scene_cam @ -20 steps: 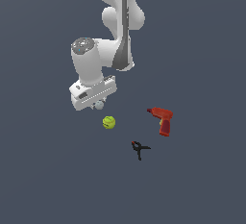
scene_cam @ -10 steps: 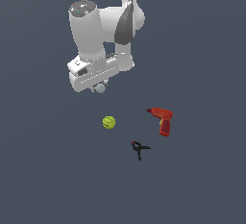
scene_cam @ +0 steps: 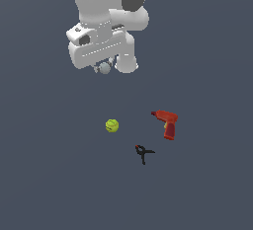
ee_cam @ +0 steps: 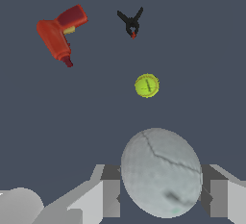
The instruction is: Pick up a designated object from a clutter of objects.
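**Grey ball riding in the jaws, high above the clutter**

In the exterior view, the gripper is hanging under the white arm with the small pale grey ball showing at its lower edge, pinched between the short fingers. The yellow-green ball serves as the landmark here: the grey ball is sitting well apart from it, up toward the top of the exterior view and slightly to the exterior view's left. The red drill is lying to the exterior view's right of the yellow-green ball, and the black clamp is resting below and to the right of it, between ball and drill but nearer the bottom edge. All three are lying on the dark floor, none touching another.

In the wrist view, the grey ball is filling the near foreground, seated between the two grey fingers, which are pressing in from either side across its widest part. The gripper is clenched on it. Beyond it, the yellow-green ball is sitting well apart, with the clamp farther off past it and the drill off to one side.

The grey ball is looking matte, with fine crack-like lines across its surface. Judging from its small size, it is probably light and firm. Being round, it is offering only a narrow contact on each pad, so it could roll or squirt out if the squeeze sits off its middle. Gripping across the full width, as here, seems the safest hold.
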Controlling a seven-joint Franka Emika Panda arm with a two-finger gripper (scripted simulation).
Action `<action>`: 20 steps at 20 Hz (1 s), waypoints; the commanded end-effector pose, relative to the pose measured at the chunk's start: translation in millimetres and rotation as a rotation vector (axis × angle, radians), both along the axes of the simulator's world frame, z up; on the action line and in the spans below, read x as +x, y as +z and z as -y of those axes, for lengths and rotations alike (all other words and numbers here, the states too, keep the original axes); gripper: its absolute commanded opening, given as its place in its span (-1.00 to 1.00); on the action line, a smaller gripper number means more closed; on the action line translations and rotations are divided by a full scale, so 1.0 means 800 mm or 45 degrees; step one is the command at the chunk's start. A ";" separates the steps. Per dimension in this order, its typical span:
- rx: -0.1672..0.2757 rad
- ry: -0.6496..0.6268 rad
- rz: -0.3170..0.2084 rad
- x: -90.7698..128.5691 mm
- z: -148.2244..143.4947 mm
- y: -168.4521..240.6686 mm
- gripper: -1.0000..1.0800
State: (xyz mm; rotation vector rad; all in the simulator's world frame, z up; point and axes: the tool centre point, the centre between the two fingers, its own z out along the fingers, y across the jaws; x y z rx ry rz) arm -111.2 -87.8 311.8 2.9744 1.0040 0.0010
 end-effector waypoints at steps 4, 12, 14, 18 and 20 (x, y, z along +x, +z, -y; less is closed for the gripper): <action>0.001 0.001 -0.001 -0.018 -0.010 0.057 -1.00; 0.001 0.001 -0.001 -0.033 -0.019 0.112 -1.00; 0.002 0.002 -0.002 -0.034 -0.020 0.120 -1.00; 0.002 0.002 -0.002 -0.037 -0.022 0.130 -1.00; 0.002 0.002 -0.002 -0.037 -0.022 0.131 -1.00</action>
